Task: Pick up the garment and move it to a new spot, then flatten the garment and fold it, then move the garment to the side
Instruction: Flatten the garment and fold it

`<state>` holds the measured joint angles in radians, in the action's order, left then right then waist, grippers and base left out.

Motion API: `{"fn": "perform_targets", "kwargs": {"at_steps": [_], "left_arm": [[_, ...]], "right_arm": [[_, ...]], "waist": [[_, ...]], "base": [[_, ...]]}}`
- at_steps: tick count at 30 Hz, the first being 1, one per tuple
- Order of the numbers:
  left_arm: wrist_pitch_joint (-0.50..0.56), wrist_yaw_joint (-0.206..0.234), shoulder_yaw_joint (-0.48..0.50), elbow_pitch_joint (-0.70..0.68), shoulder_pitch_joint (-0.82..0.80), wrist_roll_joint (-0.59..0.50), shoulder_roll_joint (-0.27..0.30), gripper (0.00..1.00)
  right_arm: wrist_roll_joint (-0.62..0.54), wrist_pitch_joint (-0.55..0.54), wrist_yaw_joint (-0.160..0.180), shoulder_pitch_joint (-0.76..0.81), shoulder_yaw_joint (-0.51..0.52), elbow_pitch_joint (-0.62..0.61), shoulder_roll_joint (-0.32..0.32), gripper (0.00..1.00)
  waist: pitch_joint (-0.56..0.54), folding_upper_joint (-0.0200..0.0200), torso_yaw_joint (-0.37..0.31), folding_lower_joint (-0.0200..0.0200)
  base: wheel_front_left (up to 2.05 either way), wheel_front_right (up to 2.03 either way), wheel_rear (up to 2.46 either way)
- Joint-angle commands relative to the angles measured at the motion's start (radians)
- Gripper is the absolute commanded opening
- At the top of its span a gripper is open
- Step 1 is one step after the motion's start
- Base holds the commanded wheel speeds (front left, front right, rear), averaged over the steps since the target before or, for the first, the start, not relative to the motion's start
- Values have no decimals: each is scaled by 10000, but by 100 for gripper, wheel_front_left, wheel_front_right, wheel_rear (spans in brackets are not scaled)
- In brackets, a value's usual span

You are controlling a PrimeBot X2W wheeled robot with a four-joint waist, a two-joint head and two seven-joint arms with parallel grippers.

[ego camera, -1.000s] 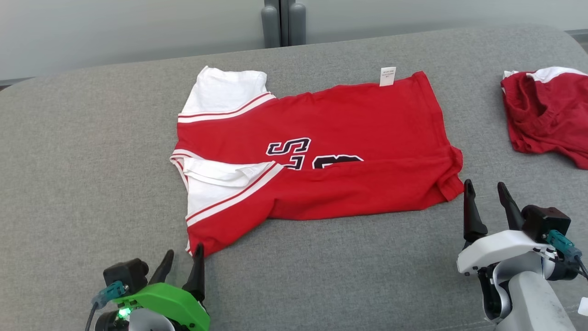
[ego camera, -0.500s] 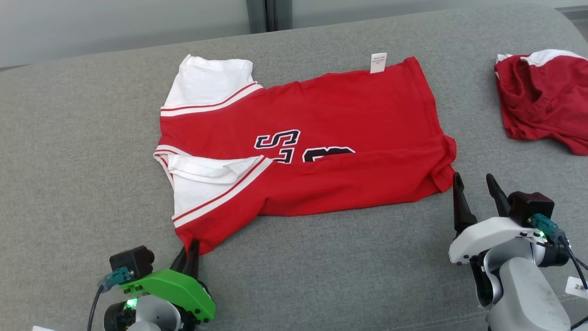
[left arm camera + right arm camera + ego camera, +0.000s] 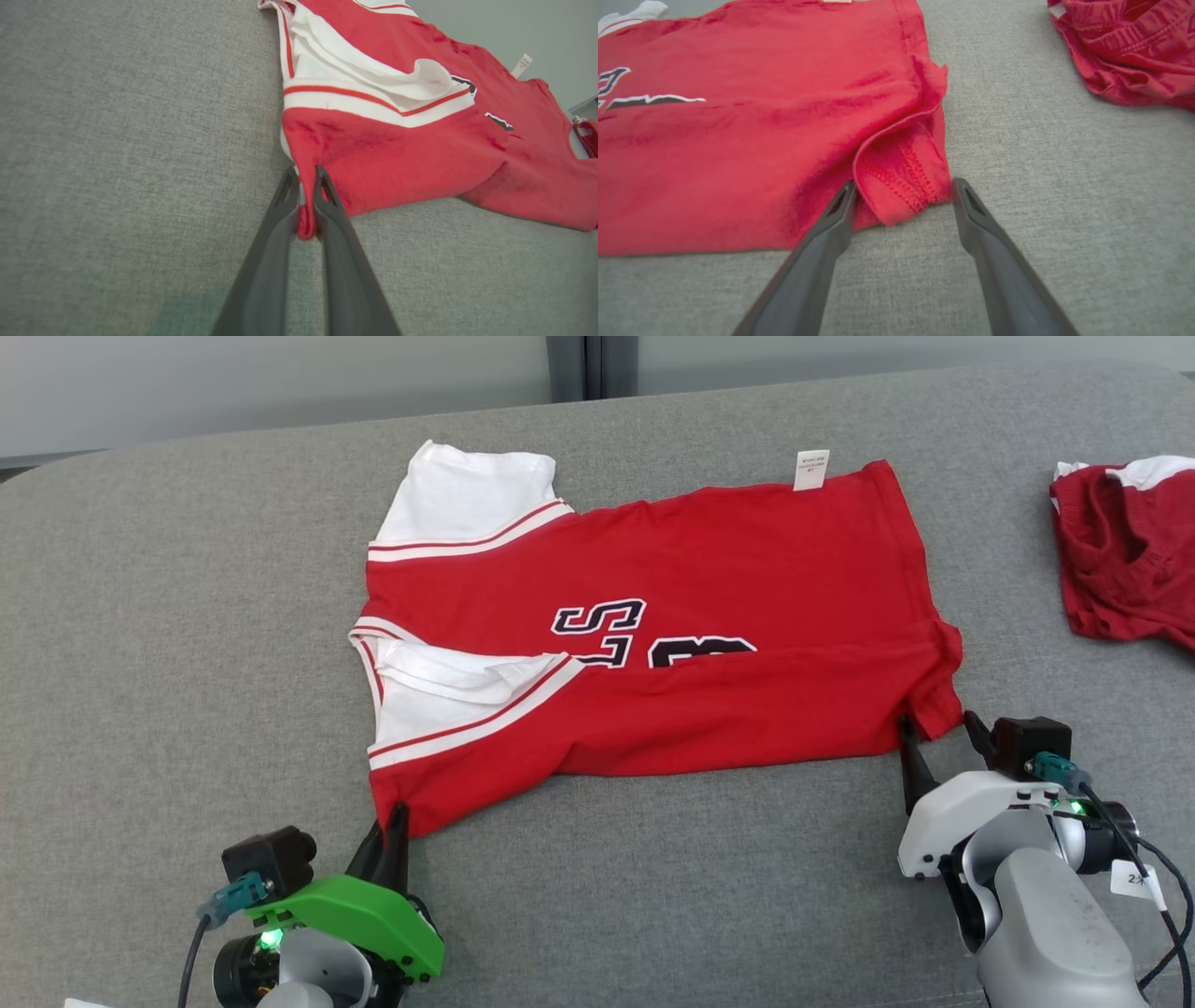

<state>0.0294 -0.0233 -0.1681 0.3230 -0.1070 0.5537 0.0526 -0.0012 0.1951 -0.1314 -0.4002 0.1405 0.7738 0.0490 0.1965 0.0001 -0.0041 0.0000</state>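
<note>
On the grey cushion [image 3: 168,616], the left gripper [image 3: 394,814] pinches with its 2 fingers the near-left corner of the garment [image 3: 709,569], which lies flat mid-cushion, the right gripper [image 3: 936,721] spread astride its near-right hem corner, a crumpled red cloth [image 3: 1130,569] far right.

Soft, even light with no glare, and the colours are clear.
In the head view the garment [image 3: 653,644] and the grey surface [image 3: 140,663] are sharp throughout, and only a thin, pale shadow runs under the garment's near hem and folded sleeve. In both wrist views the weave just beside the garment is crisp, while the jaws blur toward the bottom edge and the garment's far end softens. The wide lens stretches the surface at the corners. In the left wrist view a faint green cast tints the surface below the garment.
</note>
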Motion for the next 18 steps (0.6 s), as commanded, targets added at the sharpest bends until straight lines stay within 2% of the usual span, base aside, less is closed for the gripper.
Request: {"fn": "perform_targets", "kwargs": {"at_steps": [1, 3, 5, 8, 18], "left_arm": [[-79, 40, -13, -51, 56, 6, 68, 0], [-95, 42, -31, -71, 60, 2, 86, 0], [-149, 20, -42, -96, 60, -7, 105, 0], [-243, 14, -22, -116, 45, -10, 140, 0], [-609, 59, 171, -401, 162, -12, 411, 0]], "right_arm": [[-105, 30, 17, -213, 78, 158, 29, 100], [-203, 72, 17, -349, 263, 356, 35, 100], [-241, 108, 17, -474, 394, 548, 29, 42], [-113, 60, 17, -645, 528, 911, 34, 0], [568, 359, 18, -771, 765, 1513, 41, 0]], "waist": [[7, -1, 4, 0], [6, -1, -7, 0], [-7, -1, -26, 0], [-50, -1, -69, 0], [-483, -1, -200, 0]], "base": [[0, 0, 0], [0, 0, 0], [0, 0, 0], [0, 0, 0], [0, 0, 0]]}}
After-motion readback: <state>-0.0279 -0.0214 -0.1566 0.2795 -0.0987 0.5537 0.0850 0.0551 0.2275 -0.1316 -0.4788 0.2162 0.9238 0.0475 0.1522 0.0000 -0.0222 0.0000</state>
